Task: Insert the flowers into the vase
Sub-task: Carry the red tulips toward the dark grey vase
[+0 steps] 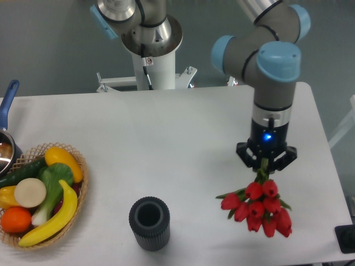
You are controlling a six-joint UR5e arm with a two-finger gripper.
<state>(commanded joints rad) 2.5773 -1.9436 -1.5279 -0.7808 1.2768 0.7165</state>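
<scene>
The flowers, a bunch of red tulip heads with short green stems, hang from my closed gripper above the front right of the white table. My gripper stands straight above their stem end, its fingers closed around the green stems, heads pointing toward the front edge. The vase, dark grey, ribbed and cylindrical with a round open mouth, stands upright at the front middle, well to the left of the flowers and apart from them.
A woven wicker basket with yellow, green and orange fruit and vegetables sits at the front left. A pot with a blue handle is at the left edge. The arm's white base stands behind the table.
</scene>
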